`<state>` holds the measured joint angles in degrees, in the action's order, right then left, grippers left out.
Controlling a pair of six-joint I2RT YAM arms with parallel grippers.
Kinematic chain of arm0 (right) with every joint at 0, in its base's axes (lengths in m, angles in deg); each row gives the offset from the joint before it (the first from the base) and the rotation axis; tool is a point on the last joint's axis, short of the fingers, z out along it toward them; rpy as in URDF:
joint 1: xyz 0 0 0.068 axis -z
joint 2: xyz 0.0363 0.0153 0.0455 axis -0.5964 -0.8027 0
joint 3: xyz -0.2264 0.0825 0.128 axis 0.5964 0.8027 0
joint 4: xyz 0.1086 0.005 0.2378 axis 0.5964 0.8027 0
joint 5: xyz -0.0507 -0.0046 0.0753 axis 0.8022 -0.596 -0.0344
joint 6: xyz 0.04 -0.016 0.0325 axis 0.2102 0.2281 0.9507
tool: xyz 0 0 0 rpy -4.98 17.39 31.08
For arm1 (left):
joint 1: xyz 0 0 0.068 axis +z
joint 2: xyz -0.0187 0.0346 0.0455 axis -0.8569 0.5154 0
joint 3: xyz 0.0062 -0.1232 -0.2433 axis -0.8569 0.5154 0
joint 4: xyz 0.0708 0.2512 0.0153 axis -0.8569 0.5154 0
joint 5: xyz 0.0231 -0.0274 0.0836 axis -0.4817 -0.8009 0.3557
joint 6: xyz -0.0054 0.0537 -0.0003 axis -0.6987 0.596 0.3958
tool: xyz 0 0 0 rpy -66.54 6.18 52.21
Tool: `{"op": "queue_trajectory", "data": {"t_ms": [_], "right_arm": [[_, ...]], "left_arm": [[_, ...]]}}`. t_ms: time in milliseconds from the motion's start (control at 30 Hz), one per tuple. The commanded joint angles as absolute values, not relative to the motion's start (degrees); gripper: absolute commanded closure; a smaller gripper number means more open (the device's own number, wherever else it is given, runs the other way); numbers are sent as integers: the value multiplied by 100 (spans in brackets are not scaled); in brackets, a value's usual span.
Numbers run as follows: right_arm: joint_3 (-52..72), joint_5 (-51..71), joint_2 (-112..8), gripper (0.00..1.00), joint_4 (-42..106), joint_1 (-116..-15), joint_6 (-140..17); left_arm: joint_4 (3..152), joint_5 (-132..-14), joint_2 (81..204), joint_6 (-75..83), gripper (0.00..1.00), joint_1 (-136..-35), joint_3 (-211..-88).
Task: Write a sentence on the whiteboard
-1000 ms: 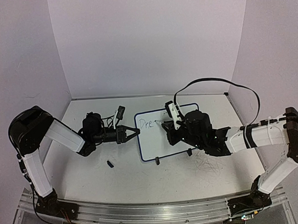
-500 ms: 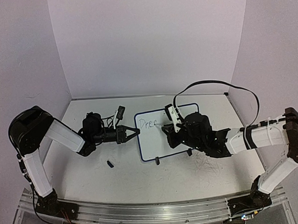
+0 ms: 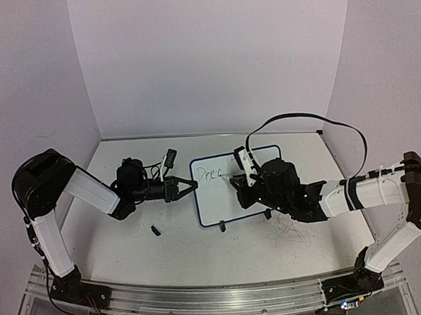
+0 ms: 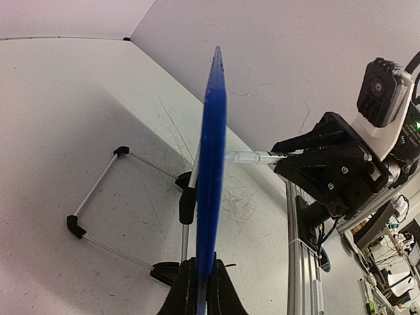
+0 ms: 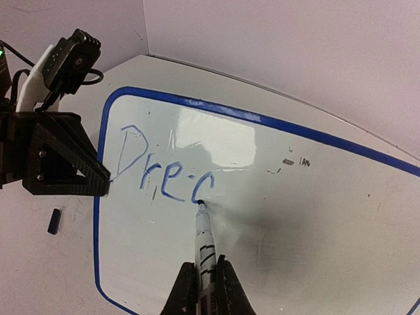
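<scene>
The sentence (image 5: 164,178) read only "Dre" plus an open curve, upper left on the whiteboard (image 5: 308,216). The marker (image 5: 205,246) tip touched that curve, barrel running straight back into the right gripper (image 5: 203,292), pinched on it; bare board lay rightward. The left gripper (image 4: 198,285) clamped the board's left rim.

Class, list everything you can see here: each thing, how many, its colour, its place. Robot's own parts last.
whiteboard: 1, white with blue rim, propped mid-table
sentence: 1, blue, unfinished, "Dre" plus a part letter, board's upper left
marker: 1, white and black, tip on the board
small piece: 1, dark, on table left of board
table: 1, white, scuffed
left gripper: 1, black, shut on whiteboard's left edge
right gripper: 1, black, shut on marker
</scene>
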<state>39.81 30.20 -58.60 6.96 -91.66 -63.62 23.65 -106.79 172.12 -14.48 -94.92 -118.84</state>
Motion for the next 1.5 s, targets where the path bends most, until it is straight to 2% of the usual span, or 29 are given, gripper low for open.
{"op": "queue_trajectory", "data": {"t_ms": [0,700,1467], "right_arm": [[3863,3367,-5775,100,668,-9100,-6387],[3610,3372,-5970,100,511,-9074,-6462],[4201,3396,-5592,100,792,-9134,-6269]], "left_arm": [[2064,-10872,16932,-1552,100,-9510,-11886],[2070,-10870,16936,-1532,100,-9511,-11871],[2065,-10840,16915,-1521,100,-9510,-11850]]}}
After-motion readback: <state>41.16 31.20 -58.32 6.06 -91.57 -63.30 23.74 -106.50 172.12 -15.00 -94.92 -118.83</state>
